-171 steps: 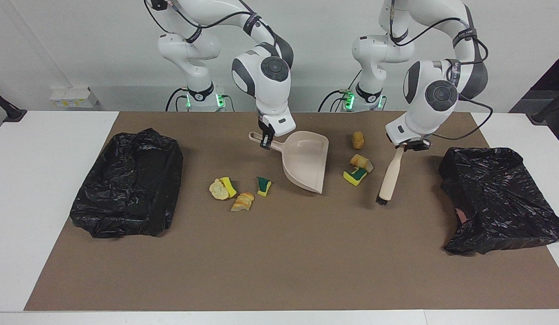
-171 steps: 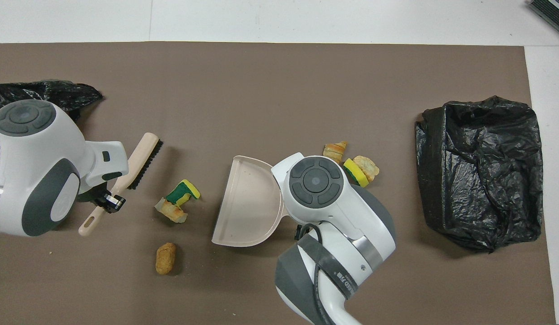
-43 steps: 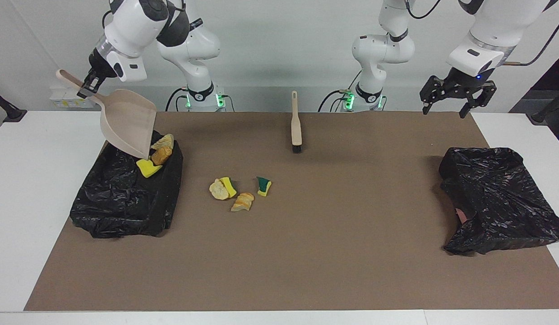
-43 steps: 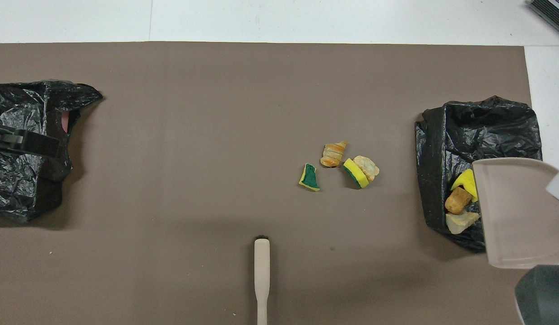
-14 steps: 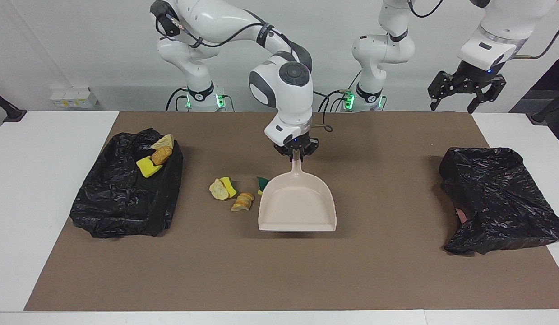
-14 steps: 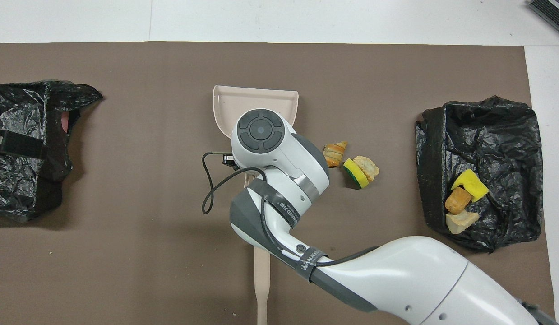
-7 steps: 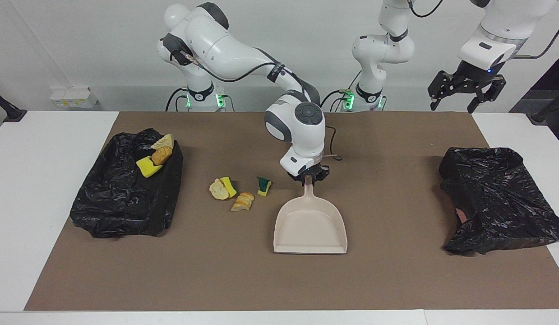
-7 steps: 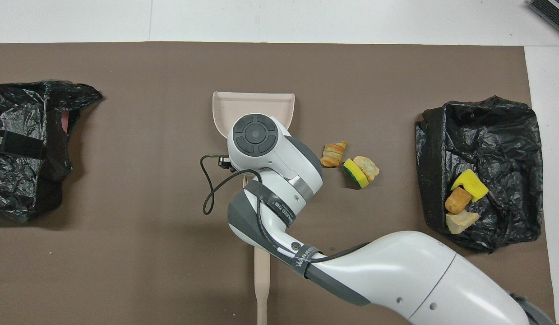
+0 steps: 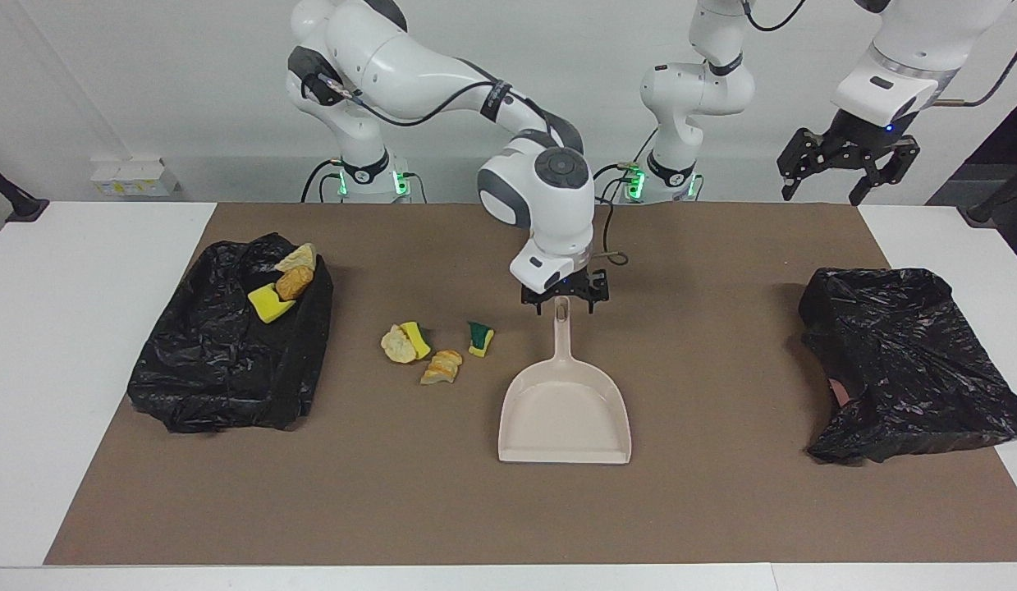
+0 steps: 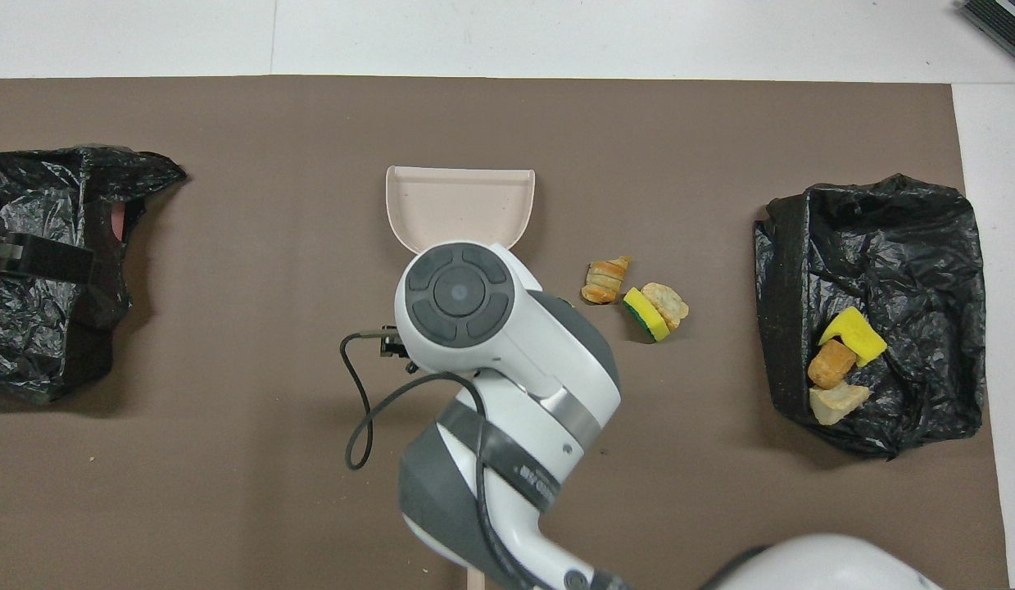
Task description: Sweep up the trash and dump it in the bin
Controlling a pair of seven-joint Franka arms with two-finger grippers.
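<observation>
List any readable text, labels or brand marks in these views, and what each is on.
No text can be read in either view.
Black strap on the right arm: white lettering, too blurred to read.
White box by the wall: yellow marks, too small to read.
Dustpan: no markings visible.

From overhead, the right arm [image 10: 507, 385] blankets the dustpan [image 10: 460, 205] handle and the green sponge scrap — only the pan's mouth shows. The brush [image 10: 474, 580] is down to a sliver at the bottom edge, probably its handle. The left gripper [image 10: 32, 256] shows as one dark bar, cut off at the edge, over the black bag [image 10: 56, 270].
</observation>
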